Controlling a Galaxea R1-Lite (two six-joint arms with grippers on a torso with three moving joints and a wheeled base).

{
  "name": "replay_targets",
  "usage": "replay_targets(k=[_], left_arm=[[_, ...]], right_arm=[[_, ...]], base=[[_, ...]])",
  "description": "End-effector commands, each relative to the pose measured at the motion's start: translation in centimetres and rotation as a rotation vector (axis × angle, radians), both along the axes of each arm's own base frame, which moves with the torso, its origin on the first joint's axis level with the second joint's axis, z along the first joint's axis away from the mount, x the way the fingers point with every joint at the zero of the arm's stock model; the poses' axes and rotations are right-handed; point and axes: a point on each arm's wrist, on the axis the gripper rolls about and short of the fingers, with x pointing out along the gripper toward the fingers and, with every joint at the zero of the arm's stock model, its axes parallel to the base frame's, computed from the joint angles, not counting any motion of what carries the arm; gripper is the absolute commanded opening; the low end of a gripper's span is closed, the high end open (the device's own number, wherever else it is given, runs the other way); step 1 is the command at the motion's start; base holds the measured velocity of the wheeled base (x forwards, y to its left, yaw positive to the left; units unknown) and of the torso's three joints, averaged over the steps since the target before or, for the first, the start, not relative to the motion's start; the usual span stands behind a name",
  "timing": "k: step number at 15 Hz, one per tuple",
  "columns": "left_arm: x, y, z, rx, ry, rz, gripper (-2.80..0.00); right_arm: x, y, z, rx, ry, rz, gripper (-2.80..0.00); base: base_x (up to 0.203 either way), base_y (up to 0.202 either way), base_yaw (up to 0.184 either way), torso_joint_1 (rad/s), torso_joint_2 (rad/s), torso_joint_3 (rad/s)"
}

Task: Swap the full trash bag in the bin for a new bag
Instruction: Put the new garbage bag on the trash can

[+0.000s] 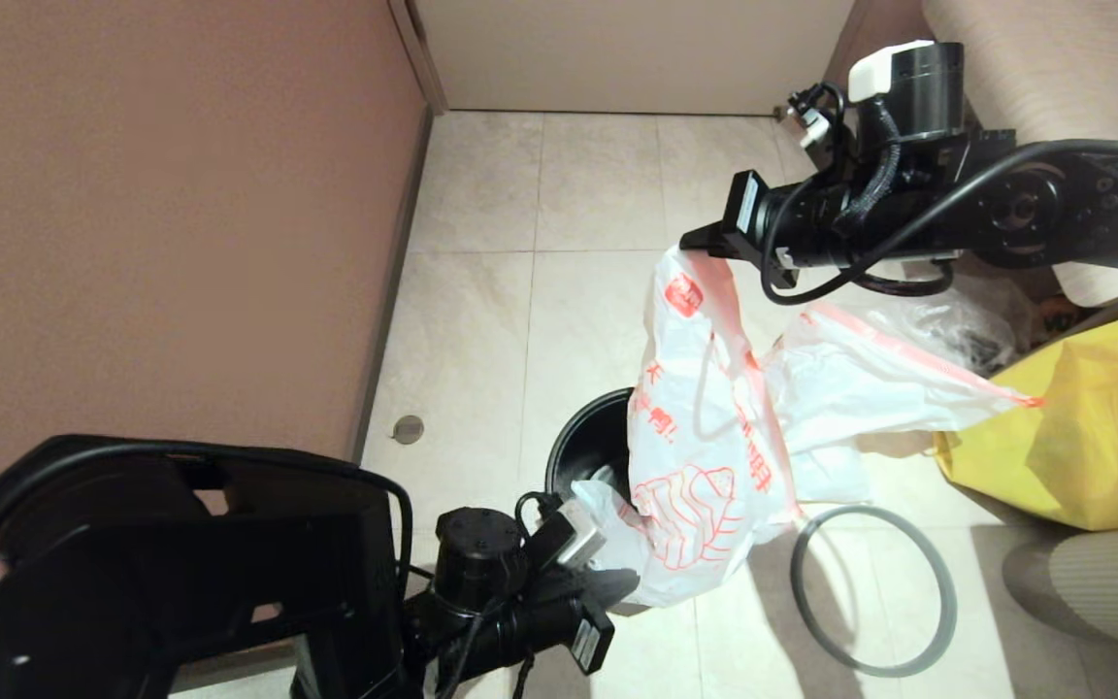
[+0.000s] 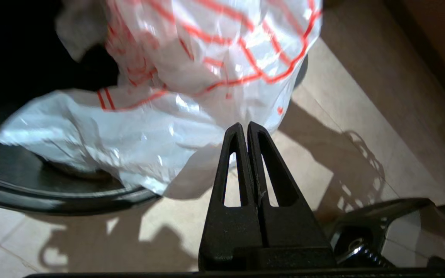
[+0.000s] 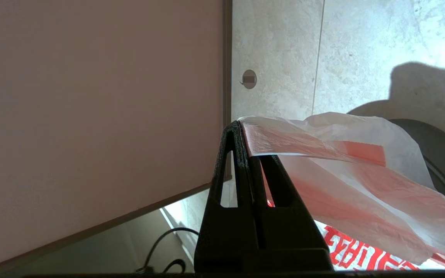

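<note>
While the left gripper [image 1: 617,585], at lower centre, moves clamped and empty near the hanging plastic, the black bin [image 1: 586,439] above it takes only the bag's bottom fold. Up right, the right gripper [image 1: 705,240] pinches the new bag [image 1: 705,456] by its hem, probably for lowering; grey ring rim [image 1: 871,588] waits on the floor.

New bag [image 1: 705,456] hanging over the bin [image 1: 586,442], ring rim [image 1: 872,589] on floor right, tote [image 1: 1083,427] beyond
</note>
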Motion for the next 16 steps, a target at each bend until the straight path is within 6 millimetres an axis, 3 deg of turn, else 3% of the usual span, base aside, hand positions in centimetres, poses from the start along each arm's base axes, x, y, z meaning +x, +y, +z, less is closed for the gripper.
replay_targets(k=[1,3,7,13,16], left_arm=[[-0.8,0.5,1.1,-0.038,-0.048,-0.002,-2.8],[-1.6,0.7,1.6,-0.042,-0.049,-0.008,-2.8],[-1.0,-1.0,-0.4,-0.045,-0.013,-0.117,-2.8],[3.3,-4.6,-0.1,-0.092,-0.025,-0.216,-2.8],[6.9,-4.7,-0.8,0.035,0.031,-0.166,-2.8]], right_arm=[[0.0,0.1,0.0,0.002,0.004,0.004,-2.8],[0.1,0.1,-0.1,0.001,0.006,0.002,-2.8],[-0.1,0.0,0.1,0.002,-0.001,0.003,-2.8],[0.3,-0.6,0.0,-0.036,-0.036,0.005,-2.8],[0.3,-0.5,0.0,-0.044,-0.044,0.012,-2.8]], base=[[0.0,0.0,0.0,0.0,0.0,0.0],[0.0,0.0,0.0,0.0,0.0,0.0],[0.0,0.0,0.0,0.0,0.0,0.0],[0.0,0.0,0.0,0.0,0.0,0.0],[0.0,0.0,0.0,0.0,0.0,0.0]])
